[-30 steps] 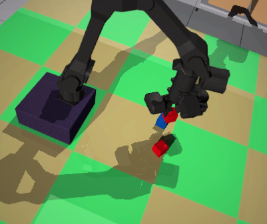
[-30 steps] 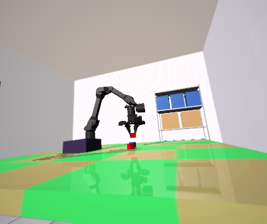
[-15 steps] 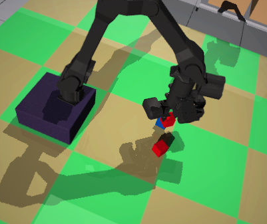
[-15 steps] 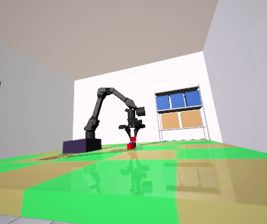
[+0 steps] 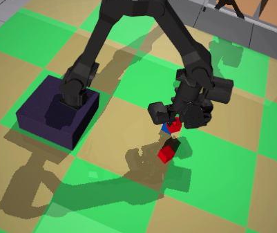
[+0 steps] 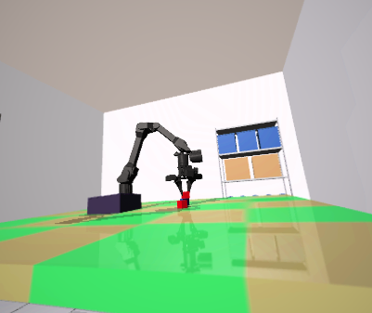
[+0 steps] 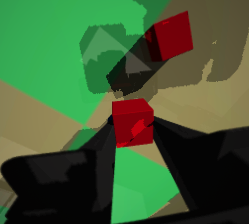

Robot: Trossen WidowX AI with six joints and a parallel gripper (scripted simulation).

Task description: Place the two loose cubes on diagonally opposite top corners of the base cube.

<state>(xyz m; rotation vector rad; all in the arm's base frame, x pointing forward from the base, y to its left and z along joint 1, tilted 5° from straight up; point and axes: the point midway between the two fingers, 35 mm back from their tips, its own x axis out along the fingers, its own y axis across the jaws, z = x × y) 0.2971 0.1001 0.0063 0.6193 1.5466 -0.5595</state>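
My gripper [image 5: 174, 123] [image 6: 186, 193] [image 7: 131, 122] points down and is shut on a red cube [image 5: 175, 126] [image 6: 186, 195] [image 7: 133, 131]. The cube looks about level between the fingertips. The blue base cube [image 5: 165, 128] [image 6: 187, 202] shows only in part: in the top view just left of the held cube, in the exterior view below it. Whether they touch cannot be told. The base cube is hidden in the wrist view. The other red cube [image 5: 166, 154] [image 6: 181, 204] [image 7: 174, 37] lies on the floor, apart from the held one, nearer the top camera.
The arm stands on a dark purple block [image 5: 45, 126] [image 6: 104, 204] at the left. A shelf with blue and orange bins [image 6: 247, 141] stands at the back right in the exterior view. Arm shadows fall across the green and tan checkered floor around the cubes.
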